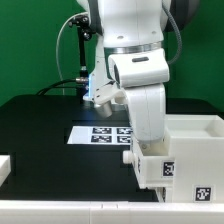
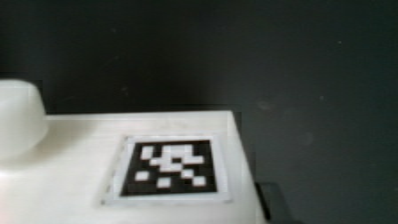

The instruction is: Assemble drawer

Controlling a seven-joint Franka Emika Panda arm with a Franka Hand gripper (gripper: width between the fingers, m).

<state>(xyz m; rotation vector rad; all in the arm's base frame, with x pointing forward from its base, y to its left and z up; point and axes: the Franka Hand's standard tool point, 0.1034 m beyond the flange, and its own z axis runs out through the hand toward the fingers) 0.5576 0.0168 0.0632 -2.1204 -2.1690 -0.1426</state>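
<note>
The large white drawer housing (image 1: 196, 150) stands at the exterior view's right, with black-and-white tags on its front. A smaller white tray (image 1: 152, 168) sits against its left side, under the arm's hand. My gripper (image 1: 139, 150) reaches down onto this tray, and its fingers are mostly hidden by the hand. In the wrist view the tray's white tagged face (image 2: 173, 165) fills the lower part, with a rounded white knob (image 2: 18, 112) beside it. One dark fingertip (image 2: 278, 205) lies against the tray's edge. The other is hidden.
The marker board (image 1: 100, 133) lies flat on the black table behind the arm. Another white part (image 1: 5, 166) shows at the exterior view's left edge. A cable and stand rise at the back left, before a green wall.
</note>
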